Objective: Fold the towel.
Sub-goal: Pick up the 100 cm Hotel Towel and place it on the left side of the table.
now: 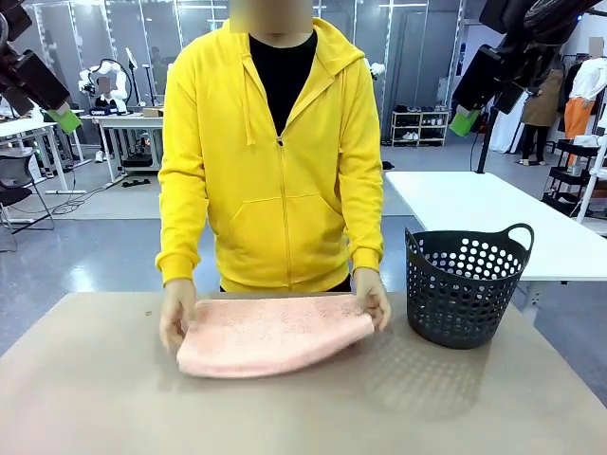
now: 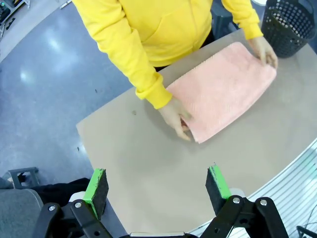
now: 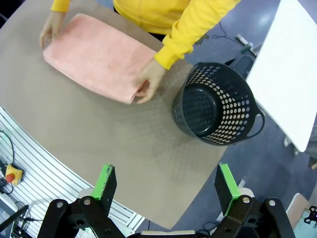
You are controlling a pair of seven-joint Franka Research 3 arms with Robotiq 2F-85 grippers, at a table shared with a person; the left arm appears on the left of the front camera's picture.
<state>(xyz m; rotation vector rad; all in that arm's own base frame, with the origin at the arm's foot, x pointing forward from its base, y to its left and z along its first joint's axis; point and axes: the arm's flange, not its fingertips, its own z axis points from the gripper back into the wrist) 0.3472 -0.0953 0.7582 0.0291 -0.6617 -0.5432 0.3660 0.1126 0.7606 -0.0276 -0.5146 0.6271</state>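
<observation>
1. One towel [image 1: 273,334], one basket [image 1: 465,284], one tan table [image 1: 95,398], and one person in a yellow hoodie.
2. The two grippers hang high above the table. The left gripper [image 2: 156,184] and the right gripper [image 3: 166,181] both have their jaws spread wide, and nothing sits between the green pads.
3. The towel is salmon-pink with a nubbly terry surface. It is folded into a flat oblong with a soft rounded fold along the robot's side.
4. It is held partly off the table, mid-table on the person's side, near the basket but not touching it.
5. One hand [image 1: 176,318] holds one short end of the towel and the other hand [image 1: 373,301] the opposite end.
6. The basket is dark, with a perforated wall and loop handles, and stands upright on the table.
</observation>
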